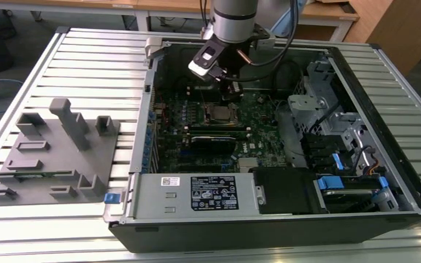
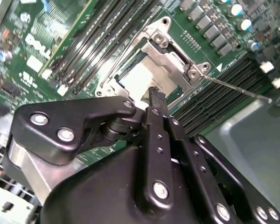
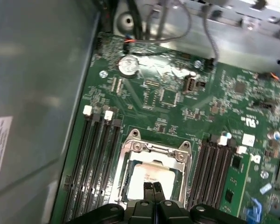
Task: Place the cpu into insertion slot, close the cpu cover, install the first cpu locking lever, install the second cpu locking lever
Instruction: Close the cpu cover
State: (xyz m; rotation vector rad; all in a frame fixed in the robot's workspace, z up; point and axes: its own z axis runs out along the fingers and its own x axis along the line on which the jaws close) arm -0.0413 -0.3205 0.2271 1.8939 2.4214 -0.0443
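Observation:
The cpu (image 3: 148,173) lies in the insertion slot (image 1: 221,113) on the green motherboard, its dull silvery top (image 2: 136,77) showing in both wrist views. The cpu cover (image 3: 155,152) lies down around it as a silvery frame (image 2: 173,57). My gripper (image 3: 153,187) is shut with nothing between its fingertips (image 2: 154,94). It hovers right over the near edge of the cover, and I cannot tell whether it touches. In the exterior view the gripper (image 1: 231,94) hangs just behind the socket. A thin wire locking lever (image 2: 238,89) sticks out sideways from the socket, unlatched.
Memory slots (image 3: 97,158) flank the socket on both sides. A black expansion card (image 1: 214,144) lies in front of it. The case walls, the power supply (image 1: 195,192) and the drive cage (image 1: 328,126) close in the board. A grey fixture (image 1: 53,153) stands at the exterior view's left.

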